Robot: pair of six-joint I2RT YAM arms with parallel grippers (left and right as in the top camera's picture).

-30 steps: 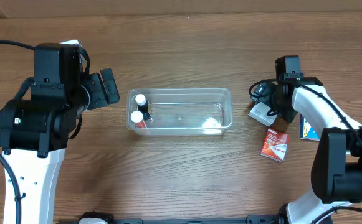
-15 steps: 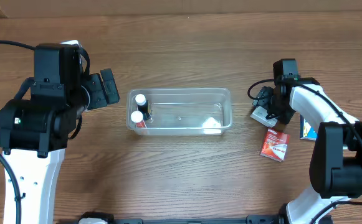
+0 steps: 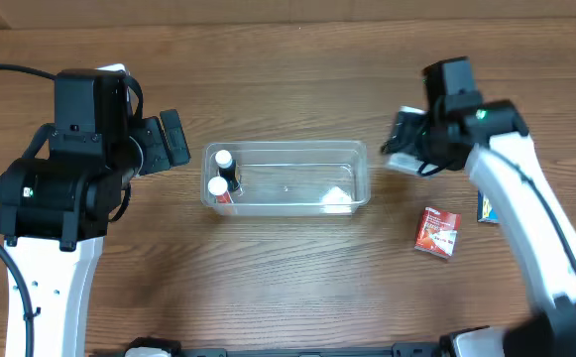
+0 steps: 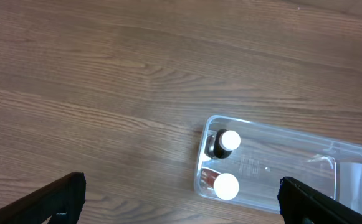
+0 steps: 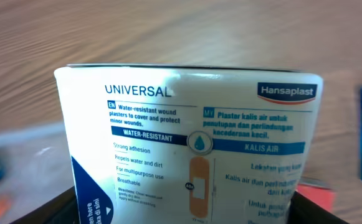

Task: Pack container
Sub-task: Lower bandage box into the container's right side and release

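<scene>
The clear plastic container (image 3: pixel 288 178) sits mid-table, holding two white-capped bottles (image 3: pixel 221 174) at its left end. It also shows in the left wrist view (image 4: pixel 280 168). My right gripper (image 3: pixel 406 147) is shut on a white Hansaplast plaster box (image 5: pixel 193 143), lifted just right of the container. A red box (image 3: pixel 436 232) and a blue box (image 3: pixel 486 206) lie on the table to the right. My left gripper (image 4: pixel 181 202) is open and empty, left of the container.
The wooden table (image 3: pixel 288 288) stretches around the container. The left arm's black body (image 3: pixel 79 159) stands at the left. The right arm (image 3: pixel 525 208) reaches over the red and blue boxes.
My right gripper has risen from the table with the white plaster box and moved left toward the container. The left arm has not moved.
</scene>
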